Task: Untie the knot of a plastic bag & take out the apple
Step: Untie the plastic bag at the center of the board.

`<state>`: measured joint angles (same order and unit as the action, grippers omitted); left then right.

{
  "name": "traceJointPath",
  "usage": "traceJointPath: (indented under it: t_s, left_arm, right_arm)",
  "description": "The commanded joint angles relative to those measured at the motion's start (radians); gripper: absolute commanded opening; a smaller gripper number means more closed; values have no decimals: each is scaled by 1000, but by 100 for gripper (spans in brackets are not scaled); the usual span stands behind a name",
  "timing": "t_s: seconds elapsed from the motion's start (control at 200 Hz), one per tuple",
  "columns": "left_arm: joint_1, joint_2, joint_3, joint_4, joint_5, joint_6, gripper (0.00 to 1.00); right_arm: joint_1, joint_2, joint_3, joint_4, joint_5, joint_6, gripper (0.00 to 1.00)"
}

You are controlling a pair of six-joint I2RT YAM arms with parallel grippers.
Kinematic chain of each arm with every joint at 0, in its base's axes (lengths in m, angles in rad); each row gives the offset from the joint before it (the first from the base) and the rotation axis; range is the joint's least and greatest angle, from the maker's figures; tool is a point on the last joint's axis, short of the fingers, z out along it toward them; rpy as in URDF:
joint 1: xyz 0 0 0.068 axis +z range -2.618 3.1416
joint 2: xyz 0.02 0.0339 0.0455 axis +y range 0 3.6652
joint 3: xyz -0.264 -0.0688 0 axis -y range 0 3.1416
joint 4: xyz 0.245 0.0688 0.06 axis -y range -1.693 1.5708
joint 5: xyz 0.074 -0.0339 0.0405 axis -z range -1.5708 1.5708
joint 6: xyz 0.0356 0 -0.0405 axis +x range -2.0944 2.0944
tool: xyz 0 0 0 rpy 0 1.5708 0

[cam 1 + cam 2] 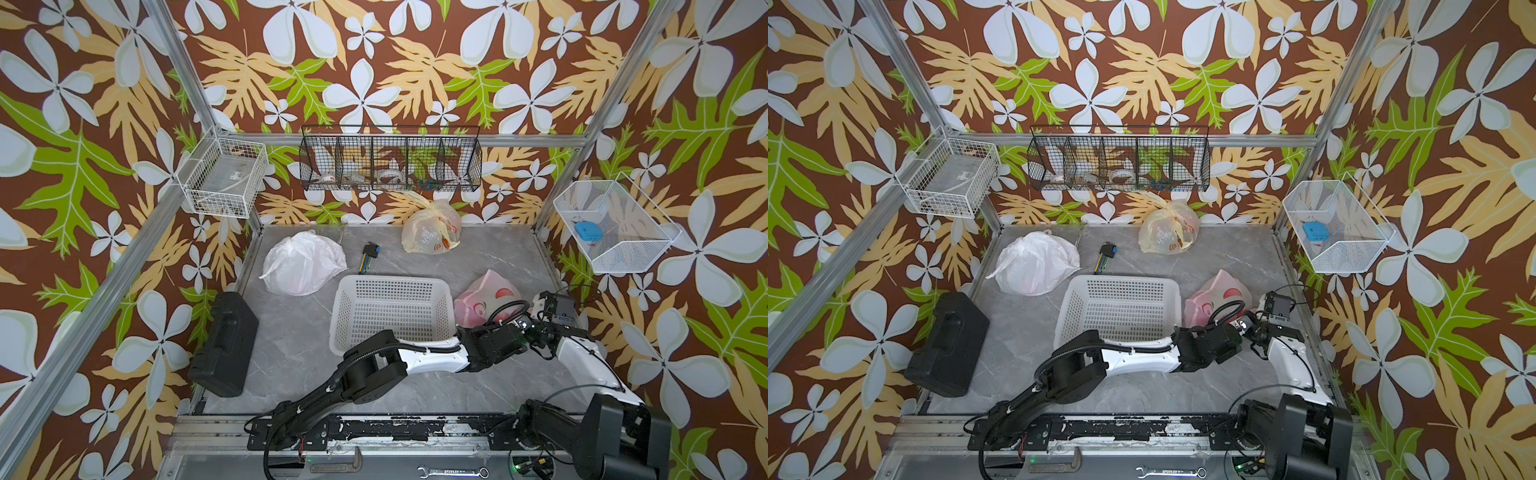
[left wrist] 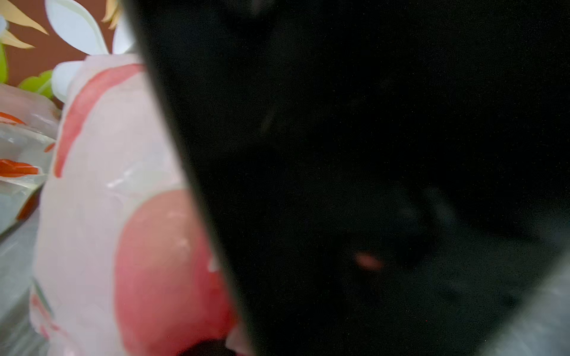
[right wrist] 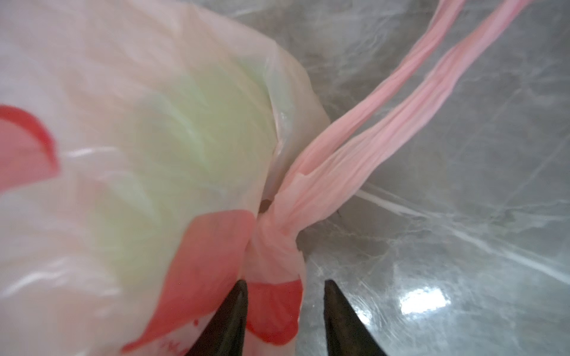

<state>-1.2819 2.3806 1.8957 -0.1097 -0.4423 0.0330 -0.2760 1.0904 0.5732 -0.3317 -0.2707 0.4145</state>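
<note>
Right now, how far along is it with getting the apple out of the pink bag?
Early. Done: the right gripper is at the pink bag, open. In hand: its jaws straddle the plastic beside the knot, which is tied. To do: undo it and lift out the apple, a pale green shape inside.

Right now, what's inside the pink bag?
Through the film of the pink bag, a pale green rounded shape shows, likely the apple, unconfirmed. The knot is tied, so the rest inside is covered by plastic.

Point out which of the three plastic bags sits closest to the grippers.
The pink bag beside the basket; the white bag and yellow bag lie farther back.
</note>
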Motion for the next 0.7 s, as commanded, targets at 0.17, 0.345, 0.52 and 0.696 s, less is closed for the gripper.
traceJointPath:
  t_s: [0.17, 0.345, 0.52, 0.696]
  left_arm:
    - [11, -166, 35, -4, 277, -32, 0]
    - [109, -295, -58, 181, 664, -283, 0]
    - [209, -196, -93, 176, 748, -455, 17]
    - [242, -168, -69, 24, 615, -382, 49]
  right_arm:
    - [1, -252, 168, -147, 131, 4, 50]
    - [1, -316, 333, -257, 163, -34, 60]
    - [1, -280, 359, -308, 94, -55, 67]
    - [1, -247, 263, -299, -19, -44, 70]
